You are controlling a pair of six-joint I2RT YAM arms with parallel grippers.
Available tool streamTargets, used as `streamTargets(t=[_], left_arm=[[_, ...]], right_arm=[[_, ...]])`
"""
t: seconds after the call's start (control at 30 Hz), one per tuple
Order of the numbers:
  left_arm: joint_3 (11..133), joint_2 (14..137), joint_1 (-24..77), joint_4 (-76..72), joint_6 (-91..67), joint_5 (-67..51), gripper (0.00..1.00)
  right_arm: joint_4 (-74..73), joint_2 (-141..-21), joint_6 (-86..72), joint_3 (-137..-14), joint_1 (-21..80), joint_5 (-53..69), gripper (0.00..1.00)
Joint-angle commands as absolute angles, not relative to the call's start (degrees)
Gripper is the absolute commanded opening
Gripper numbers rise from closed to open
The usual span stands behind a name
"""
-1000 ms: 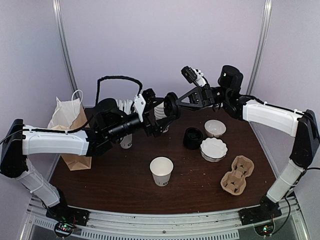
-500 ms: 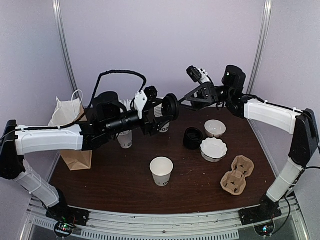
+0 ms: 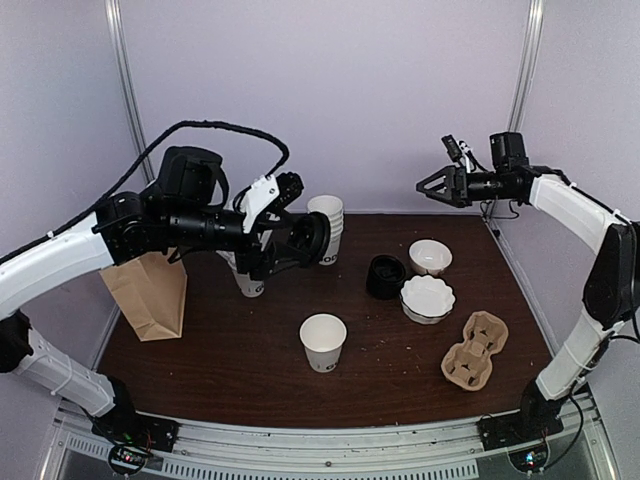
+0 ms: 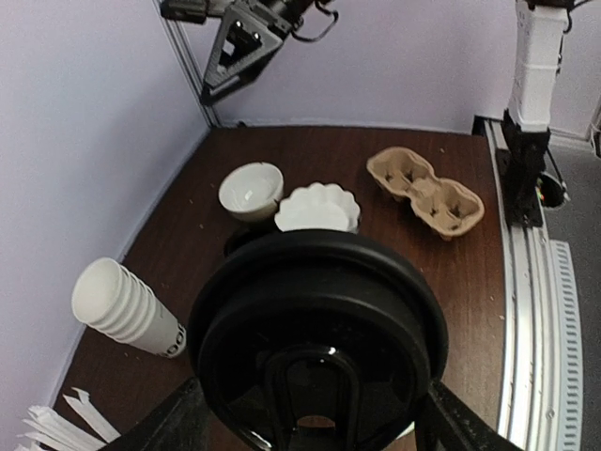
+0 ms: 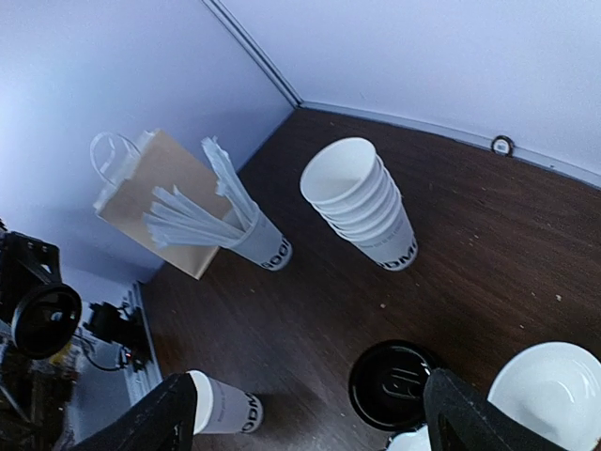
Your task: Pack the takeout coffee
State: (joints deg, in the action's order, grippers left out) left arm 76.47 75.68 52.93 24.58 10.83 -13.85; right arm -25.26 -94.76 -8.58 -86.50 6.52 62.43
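The takeout coffee cup [image 3: 323, 342], white and open-topped, stands alone at the table's front centre; in the right wrist view the cup [image 5: 222, 411] shows dark lettering. My left gripper [image 3: 303, 241] hangs above the table left of centre, shut on a black lid [image 3: 316, 238] by its rim. In the left wrist view that lid [image 4: 319, 338] fills the space between the fingers [image 4: 160, 427]. My right gripper [image 3: 428, 186] is raised at the back right, open and holding nothing; its fingers [image 5: 141, 423] frame the white cup and black lids on the table.
A stack of black lids [image 3: 386, 276] sits right of centre. A nested cup stack [image 3: 327, 228] and a cup of straws [image 5: 244, 230] stand at the back. A paper bag [image 3: 150, 295] stands at left. Two white bowls [image 3: 430, 257] [image 3: 427, 298] and a cardboard cup carrier [image 3: 474, 350] lie at right.
The right gripper opened and drew back down to the right. The left arm kept the lid and pulled it left and lower.
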Motion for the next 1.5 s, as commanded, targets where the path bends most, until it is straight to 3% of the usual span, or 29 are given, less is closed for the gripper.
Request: streamTargets(t=[0.0,0.4,0.97,1.47], left_arm=[[81.04,77.5,53.73,44.09,13.49,-18.03,0.75],[91.27,91.31,58.38,59.61,17.59,-11.66,0.75],[101.26,107.17,59.73,63.44,17.73,-4.34,0.75],[104.11,111.82,61.27,65.71,17.92,-3.5,0.75]], right_arm=[[-40.9,-89.08,9.09,-83.66,7.73,44.68,0.87],[-44.24,-82.78,15.84,-77.01,8.47,38.3,0.88],[-40.96,-78.25,15.65,-70.56,8.8,40.85,0.88],[-40.21,-77.6,15.72,-69.9,8.79,40.87,0.87]])
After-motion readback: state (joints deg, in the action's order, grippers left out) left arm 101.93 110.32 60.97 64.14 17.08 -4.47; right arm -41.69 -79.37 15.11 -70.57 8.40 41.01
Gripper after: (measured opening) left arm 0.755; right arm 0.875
